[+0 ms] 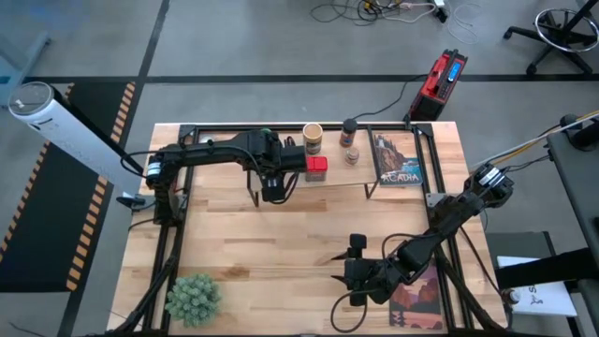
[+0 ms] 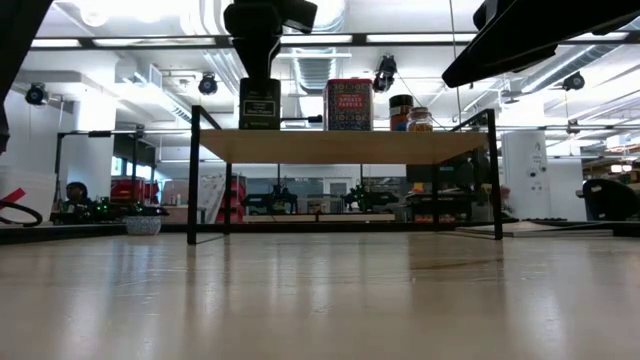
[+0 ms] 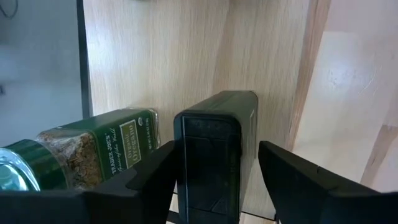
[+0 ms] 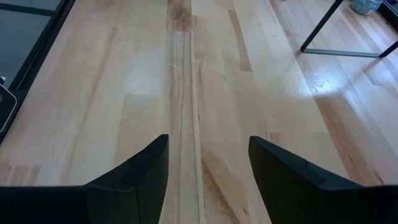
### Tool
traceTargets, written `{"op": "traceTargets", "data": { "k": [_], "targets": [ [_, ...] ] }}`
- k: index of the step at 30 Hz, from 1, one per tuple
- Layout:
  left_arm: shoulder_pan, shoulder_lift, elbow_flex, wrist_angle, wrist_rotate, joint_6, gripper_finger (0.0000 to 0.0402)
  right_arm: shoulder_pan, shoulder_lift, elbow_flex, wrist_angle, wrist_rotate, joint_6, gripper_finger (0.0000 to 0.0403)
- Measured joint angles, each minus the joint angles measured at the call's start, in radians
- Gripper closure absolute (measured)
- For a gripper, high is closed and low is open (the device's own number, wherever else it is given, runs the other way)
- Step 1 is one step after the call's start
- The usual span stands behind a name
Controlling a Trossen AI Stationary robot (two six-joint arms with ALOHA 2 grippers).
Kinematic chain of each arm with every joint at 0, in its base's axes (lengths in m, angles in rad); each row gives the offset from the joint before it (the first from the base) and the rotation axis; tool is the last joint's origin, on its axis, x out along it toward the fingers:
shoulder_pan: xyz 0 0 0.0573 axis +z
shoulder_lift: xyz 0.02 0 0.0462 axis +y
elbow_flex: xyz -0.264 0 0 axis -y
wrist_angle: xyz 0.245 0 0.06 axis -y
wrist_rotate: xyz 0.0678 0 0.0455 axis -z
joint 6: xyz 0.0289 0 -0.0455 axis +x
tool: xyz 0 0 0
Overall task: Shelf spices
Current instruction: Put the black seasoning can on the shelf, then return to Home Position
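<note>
Straddling the upright dark square tin (image 3: 214, 155) on the shelf (image 2: 340, 146), the left gripper (image 3: 214, 177) stands parted, fingers clear of its sides

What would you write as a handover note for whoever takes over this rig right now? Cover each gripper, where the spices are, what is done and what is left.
Left gripper: over the shelf, jaws open either side of the dark square tin, which stands on the board beside the green-lidded jar.
Right gripper: jaws open, empty, low over the bare table at the front.
On the shelf too: red square tin, tan cylinder, dark-lidded brown jar, small pale jar.
Done: all six appear shelved.
Left: probably lift the left arm clear without tipping the tin.
</note>
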Motion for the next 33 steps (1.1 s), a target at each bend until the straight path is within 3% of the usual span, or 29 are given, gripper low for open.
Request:
{"op": "traceTargets", "data": {
  "k": [22,33],
  "targets": [
    [-0.008,-0.084,0.011,-0.025,-0.052,0.006,0.0193,0.000,0.000,0.000,0.000,0.002,0.000,0.0204],
    [-0.046,-0.084,0.257,-0.029,-0.053,0.016,0.0202,0.000,0.000,0.000,0.001,0.009,0.000,0.0204]
  ]
}}
